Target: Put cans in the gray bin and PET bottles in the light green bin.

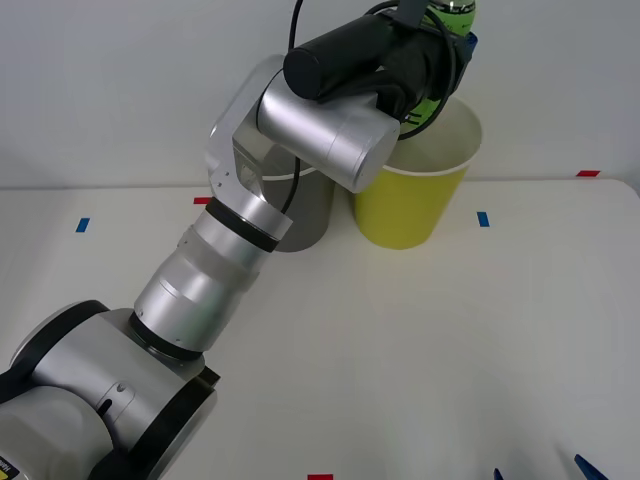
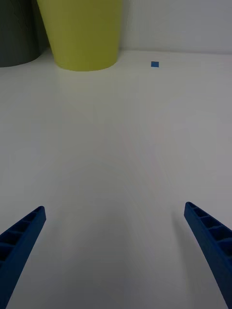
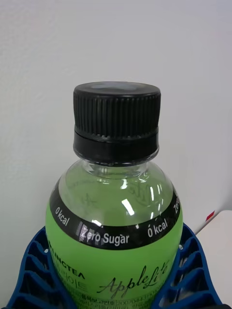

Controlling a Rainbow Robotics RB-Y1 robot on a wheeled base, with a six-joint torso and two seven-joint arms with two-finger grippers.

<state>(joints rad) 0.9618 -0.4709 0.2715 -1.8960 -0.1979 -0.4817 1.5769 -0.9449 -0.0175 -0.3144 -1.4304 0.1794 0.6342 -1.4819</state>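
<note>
The left arm reaches up from the lower left of the front view to the top centre, where the left gripper holds the PET bottle above the light green bin. Much of that gripper is hidden behind the arm's black wrist and cables, and the bottle's top is cut off by the frame edge, so only a patch of green body shows there. In the left wrist view the bottle stands upright with its dark ribbed cap on, and the blue ribbed fingers are clasped against both sides of its body; the lower part of the bottle runs out of frame.

The gray bin stands just beside the light green bin, to its left, largely covered by the silver arm, so its rim is hard to make out.

The right gripper sits at the lower right, only its blue tips showing; in its wrist view the fingers are spread wide over the bare white counter, holding nothing, with both bins cut off at the upper left
</note>
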